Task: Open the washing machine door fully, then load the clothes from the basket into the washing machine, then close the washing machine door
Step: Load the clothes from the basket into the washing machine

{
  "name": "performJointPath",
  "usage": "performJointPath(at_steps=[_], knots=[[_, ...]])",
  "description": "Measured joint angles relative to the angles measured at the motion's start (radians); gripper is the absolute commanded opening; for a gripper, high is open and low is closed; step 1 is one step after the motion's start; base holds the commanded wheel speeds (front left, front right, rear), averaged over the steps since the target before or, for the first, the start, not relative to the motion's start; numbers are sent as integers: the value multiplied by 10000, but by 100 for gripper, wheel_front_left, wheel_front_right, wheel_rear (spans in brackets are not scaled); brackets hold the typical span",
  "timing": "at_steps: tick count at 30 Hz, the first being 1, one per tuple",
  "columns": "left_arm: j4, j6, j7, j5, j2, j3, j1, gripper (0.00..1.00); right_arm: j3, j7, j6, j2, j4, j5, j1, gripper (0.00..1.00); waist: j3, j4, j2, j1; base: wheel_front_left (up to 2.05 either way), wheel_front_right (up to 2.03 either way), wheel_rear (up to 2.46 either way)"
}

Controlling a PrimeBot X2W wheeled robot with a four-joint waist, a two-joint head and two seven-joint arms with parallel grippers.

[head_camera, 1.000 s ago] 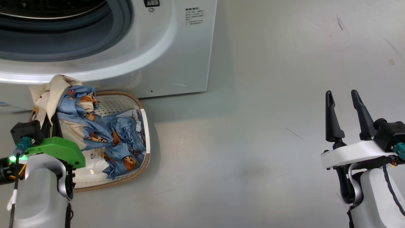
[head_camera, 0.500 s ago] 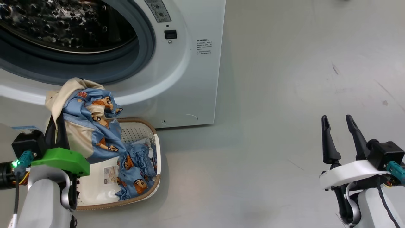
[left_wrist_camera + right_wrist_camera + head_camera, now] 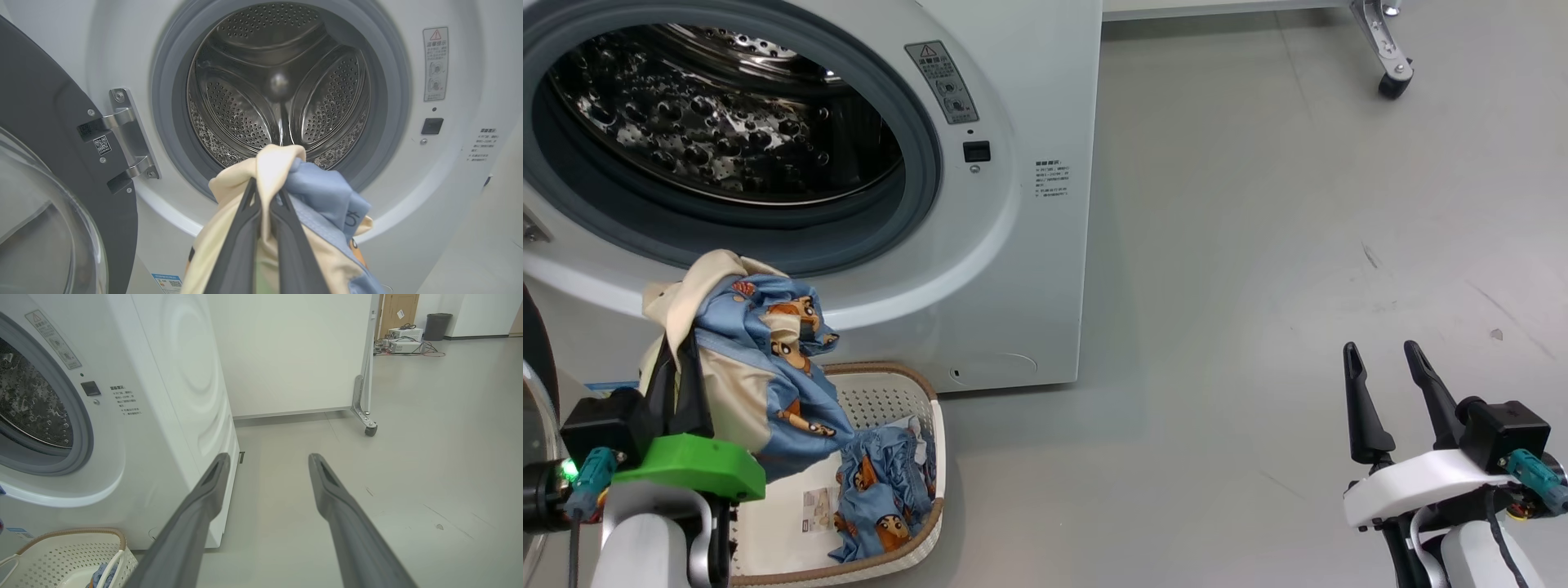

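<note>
My left gripper (image 3: 678, 351) is shut on a bunch of cream and light blue clothes (image 3: 756, 367), lifted above the basket (image 3: 882, 392) and just below the washing machine (image 3: 1013, 204) opening. In the left wrist view its fingers (image 3: 245, 204) pinch the clothes (image 3: 322, 192) in front of the empty steel drum (image 3: 278, 81). The washing machine door (image 3: 49, 134) stands swung open to the left. More blue clothes (image 3: 882, 490) lie in the basket. My right gripper (image 3: 1380, 359) stands open over bare floor, far right of the machine (image 3: 163, 396).
A grey floor stretches right of the machine. A wheeled panel foot (image 3: 1388, 57) stands at the back right, seen with its castor (image 3: 371, 429) in the right wrist view. Boxes and a bin (image 3: 435, 324) sit far back in the room.
The head camera has tilted up, so the drum opening now shows. My left gripper has lifted the clothes higher out of the basket toward the opening. The right gripper has stayed open and moved up a little.
</note>
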Motion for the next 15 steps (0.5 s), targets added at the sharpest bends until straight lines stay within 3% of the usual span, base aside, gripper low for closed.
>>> performJointPath(at_steps=[15], knots=[[-755, 0, 0, 0, -104, 31, 1425, 0, 117, 0, 0, -173, -33, -4, 410, 100, -646, -296, 0, 0, 0, 0, 0]])
